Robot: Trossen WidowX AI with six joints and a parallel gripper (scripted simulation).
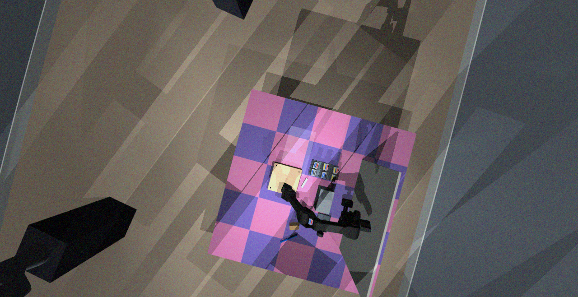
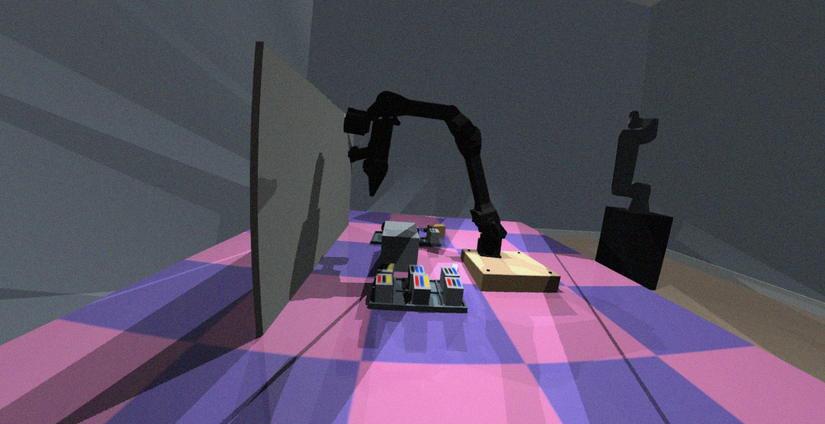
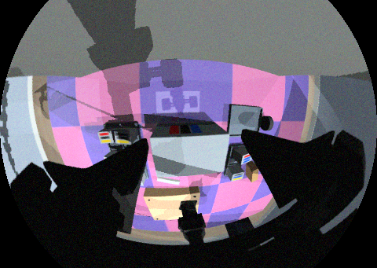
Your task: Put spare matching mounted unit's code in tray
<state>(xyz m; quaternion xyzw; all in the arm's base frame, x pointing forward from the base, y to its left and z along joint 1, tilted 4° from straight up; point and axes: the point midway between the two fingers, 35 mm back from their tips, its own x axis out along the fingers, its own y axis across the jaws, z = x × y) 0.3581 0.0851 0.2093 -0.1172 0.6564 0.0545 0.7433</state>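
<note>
The mounted unit [image 1: 324,203] [image 2: 399,247] [image 3: 188,152] is a pale grey box. Its back, facing the tall panel, shows red, black and blue marks, left to right in the wrist view. Several spares [image 1: 325,166] [image 2: 421,290] with coloured stripe labels stand in a dark rack [image 2: 416,308] beside it; my left finger partly hides them in the wrist view. Another spare [image 2: 433,236] [image 3: 236,176] stands beyond the unit. The flat grey tray [image 3: 236,114] with a dark rim lies to the unit's right in the wrist view. My gripper [image 2: 374,192] [image 3: 196,138] is open and empty, high above the table, pointing down.
The tall grey panel [image 1: 373,218] [image 2: 300,202] [image 3: 220,24] stands behind the unit. The arm rises from a wooden base [image 1: 282,174] [image 2: 516,267] [image 3: 166,207]. A brown block [image 1: 293,225] [image 3: 252,171], a blue stick [image 1: 289,238] and a white strip [image 1: 304,182] [image 3: 168,181] lie on the table.
</note>
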